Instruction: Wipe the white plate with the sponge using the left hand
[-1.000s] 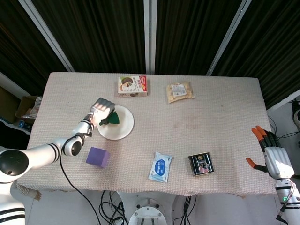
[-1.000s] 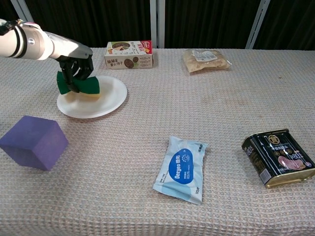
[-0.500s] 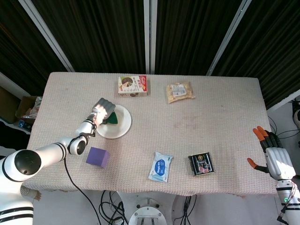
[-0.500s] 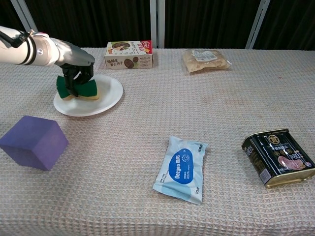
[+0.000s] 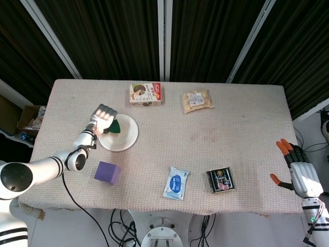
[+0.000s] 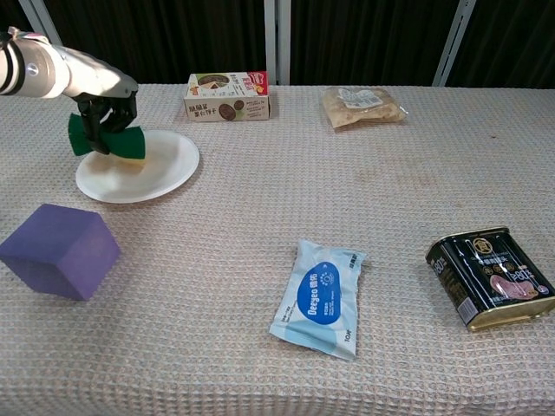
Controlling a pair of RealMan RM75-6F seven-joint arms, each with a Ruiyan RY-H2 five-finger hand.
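Observation:
The white plate (image 5: pixel 123 138) (image 6: pixel 156 169) lies on the left part of the table. My left hand (image 5: pixel 103 116) (image 6: pixel 106 106) grips the green and yellow sponge (image 5: pixel 115 126) (image 6: pixel 108 142) at the plate's far left rim; whether the sponge touches the plate I cannot tell. My right hand (image 5: pixel 298 172) hangs off the table's right front corner, fingers spread, holding nothing; it shows only in the head view.
A purple block (image 5: pixel 107 172) (image 6: pixel 59 250) sits in front of the plate. A biscuit box (image 5: pixel 145 94) (image 6: pixel 227 96) and a snack bag (image 5: pixel 197 101) (image 6: pixel 362 106) lie at the back. A blue wipes pack (image 5: pixel 176 182) (image 6: pixel 323 297) and a black tin (image 5: pixel 220 179) (image 6: pixel 490 277) lie near the front.
My left hand has moved left with the sponge, staying at the plate's left side. The plate has slid left with it. The right hand has stayed put.

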